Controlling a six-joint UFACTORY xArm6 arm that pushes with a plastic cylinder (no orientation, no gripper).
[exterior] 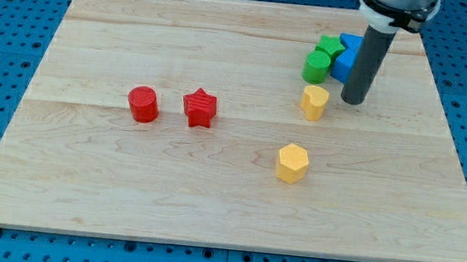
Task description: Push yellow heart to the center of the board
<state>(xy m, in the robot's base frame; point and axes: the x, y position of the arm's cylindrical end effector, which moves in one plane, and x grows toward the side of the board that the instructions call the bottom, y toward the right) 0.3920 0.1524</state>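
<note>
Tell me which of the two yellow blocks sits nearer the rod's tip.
The upper yellow block, just left of my tip and below the green blocks. The other yellow block lies farther toward the view's bottom.

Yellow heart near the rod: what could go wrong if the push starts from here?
1. My tip stands at the yellow heart's right, slightly above; an off-centre push may spin it toward the view's bottom.
2. The green cylinder and blue block sit close behind; swinging around may knock them.
</note>
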